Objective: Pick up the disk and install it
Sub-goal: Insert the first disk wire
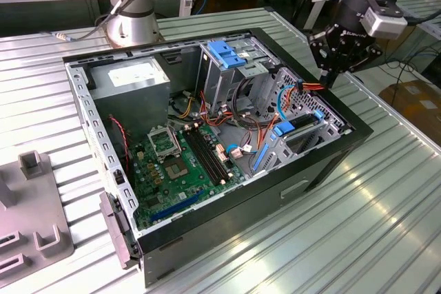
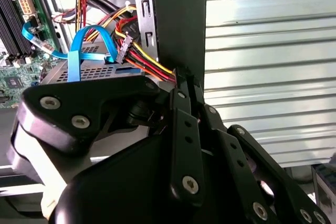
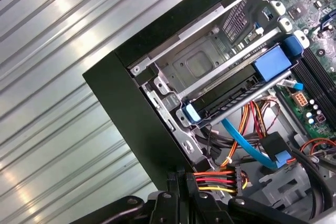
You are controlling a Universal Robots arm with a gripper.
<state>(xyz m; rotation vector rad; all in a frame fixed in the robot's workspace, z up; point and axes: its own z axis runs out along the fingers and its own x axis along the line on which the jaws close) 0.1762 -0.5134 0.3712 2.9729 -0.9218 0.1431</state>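
The disk [image 1: 304, 124] lies flat in the lower bay of the drive cage at the case's corner on the exterior view's right, with blue rail tabs at both ends. In the first wrist view the disk [image 3: 233, 95] is a dark slab behind a grey bar, between two blue tabs. My gripper [image 1: 329, 79] hangs over the case's rim just beyond that cage. Its black fingers [image 2: 185, 95] are pinched together on a red, yellow and black power cable [image 3: 212, 178], whose black connector [image 3: 237, 176] sits just past the gripper [image 3: 181, 183]. The gripper [image 2: 181, 77] grips the wires beside the case wall.
The open computer case [image 1: 324, 160] lies on a ribbed metal table [image 1: 344, 239]. A blue data cable [image 3: 244, 145] loops near the power connector. A second drive cage with a blue bracket [image 1: 224, 53] stands further in. The motherboard [image 1: 182, 163] covers part of the floor. A grey fixture [image 1: 31, 225] sits at the exterior view's left.
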